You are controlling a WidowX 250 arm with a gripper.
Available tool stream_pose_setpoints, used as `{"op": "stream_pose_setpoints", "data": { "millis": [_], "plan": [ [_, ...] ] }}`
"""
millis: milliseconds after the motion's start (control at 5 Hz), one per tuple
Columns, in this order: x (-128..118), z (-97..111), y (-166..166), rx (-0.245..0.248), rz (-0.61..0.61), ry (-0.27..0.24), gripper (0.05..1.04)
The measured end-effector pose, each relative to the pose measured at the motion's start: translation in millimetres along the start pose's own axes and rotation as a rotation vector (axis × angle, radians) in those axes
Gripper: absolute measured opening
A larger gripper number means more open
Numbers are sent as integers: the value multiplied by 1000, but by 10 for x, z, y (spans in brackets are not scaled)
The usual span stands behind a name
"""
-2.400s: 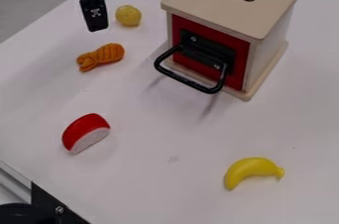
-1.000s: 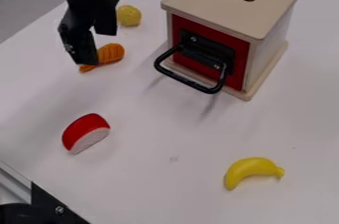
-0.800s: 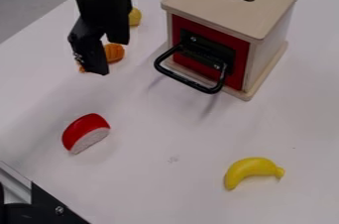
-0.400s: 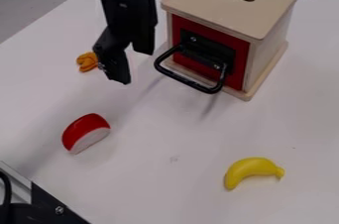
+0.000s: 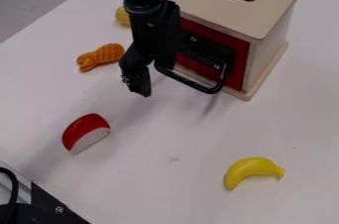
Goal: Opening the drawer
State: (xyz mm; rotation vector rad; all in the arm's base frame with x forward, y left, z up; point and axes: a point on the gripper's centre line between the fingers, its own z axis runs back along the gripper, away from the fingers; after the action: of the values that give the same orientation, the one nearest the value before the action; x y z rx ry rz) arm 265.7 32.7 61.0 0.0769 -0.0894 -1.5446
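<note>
camera view: the approach looks nearly made, and the pull itself is all left to do.
furthest left, a red slice [image 5: 86,133] lies on the white table [image 5: 152,188], with an orange toy [image 5: 99,57] and a yellow ball [image 5: 122,16] further back; i judge none of them matters to the job. next comes my gripper [image 5: 153,77], its two fingers spread with nothing between them, at the left end of the black handle [image 5: 189,82]; i can't tell whether they touch. the handle sticks out from the red drawer front [image 5: 240,67], which looks flush in the wooden box [image 5: 228,15], so i count no opening done. i'd say hooking or gripping the handle comes next, then drawing it outward. a yellow banana [image 5: 252,170] lies nearer the camera, well apart from the drawer.
</note>
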Motion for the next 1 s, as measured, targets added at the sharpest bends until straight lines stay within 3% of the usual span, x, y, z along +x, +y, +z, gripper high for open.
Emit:
{"op": "stream_pose_setpoints", "data": {
  "millis": [600,1000],
  "plan": [
    [122,-205,221,31,-53,-46,966],
    [147,-269,256,44,-67,-42,386]
  ]
}}
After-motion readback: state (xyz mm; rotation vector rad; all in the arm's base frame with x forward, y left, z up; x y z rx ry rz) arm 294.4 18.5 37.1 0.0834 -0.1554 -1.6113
